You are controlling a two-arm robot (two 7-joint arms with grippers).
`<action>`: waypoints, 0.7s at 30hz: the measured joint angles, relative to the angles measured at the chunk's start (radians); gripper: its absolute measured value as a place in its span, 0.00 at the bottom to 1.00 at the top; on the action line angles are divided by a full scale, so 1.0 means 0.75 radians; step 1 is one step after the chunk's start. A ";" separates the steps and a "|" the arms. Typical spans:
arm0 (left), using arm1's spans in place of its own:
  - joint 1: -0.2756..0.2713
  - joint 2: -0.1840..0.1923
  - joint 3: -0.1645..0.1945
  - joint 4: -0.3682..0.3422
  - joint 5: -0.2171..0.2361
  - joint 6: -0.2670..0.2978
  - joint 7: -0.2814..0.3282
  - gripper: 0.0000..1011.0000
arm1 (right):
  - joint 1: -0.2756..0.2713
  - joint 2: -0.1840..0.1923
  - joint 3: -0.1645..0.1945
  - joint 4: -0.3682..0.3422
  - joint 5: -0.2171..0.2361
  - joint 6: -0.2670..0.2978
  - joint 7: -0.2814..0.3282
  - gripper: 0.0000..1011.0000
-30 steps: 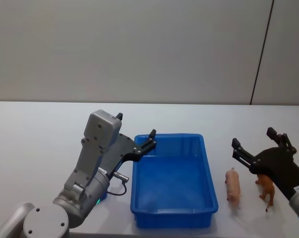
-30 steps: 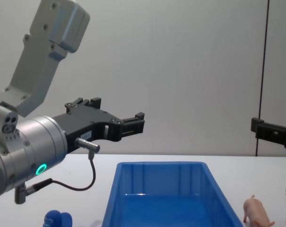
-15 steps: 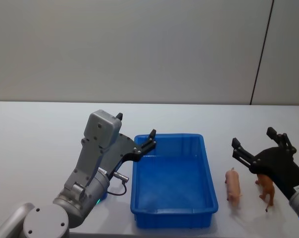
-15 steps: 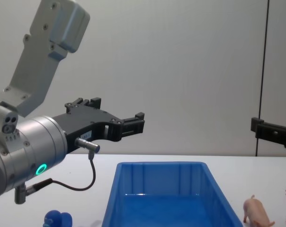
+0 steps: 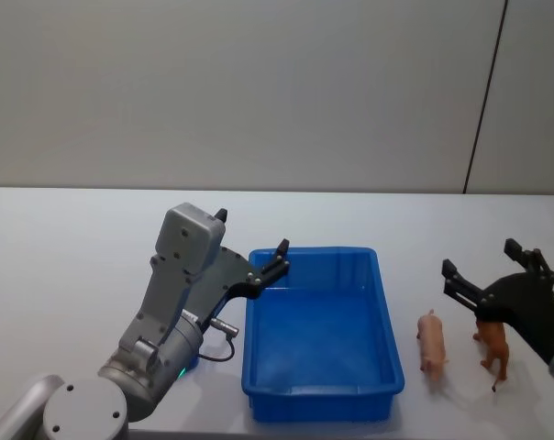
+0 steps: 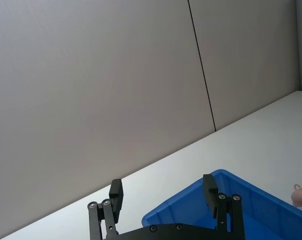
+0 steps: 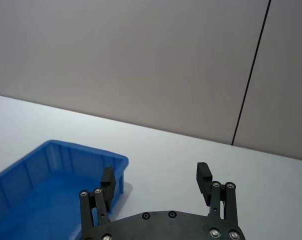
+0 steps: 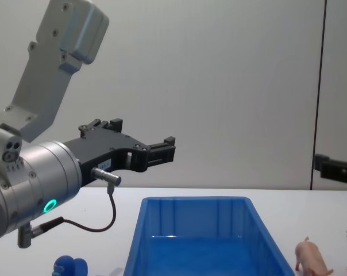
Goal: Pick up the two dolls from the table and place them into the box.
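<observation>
The right pincer [image 5: 481, 258] now sits nearer the tabletop's [image 5: 75, 238] right edge than before, open above the brown animal [image 5: 493, 346], the pink pig [image 5: 432, 341] between that and the box [image 5: 388, 323], while the left pincer [image 5: 251, 231] hangs open over the box's left rim.

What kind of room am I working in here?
Probably a lab or test cell: a white table, a plain grey panelled wall behind, and a blue bin beside a toy pig and brown toy animal.
</observation>
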 joint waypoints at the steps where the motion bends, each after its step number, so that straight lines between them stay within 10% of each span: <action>1: 0.000 0.000 0.000 0.000 0.000 0.000 0.000 0.99 | 0.002 0.003 0.003 0.003 0.001 0.008 0.002 0.99; 21: 0.000 0.000 0.000 0.000 0.000 0.000 0.000 0.99 | 0.039 0.060 0.045 0.133 -0.049 0.214 0.052 0.99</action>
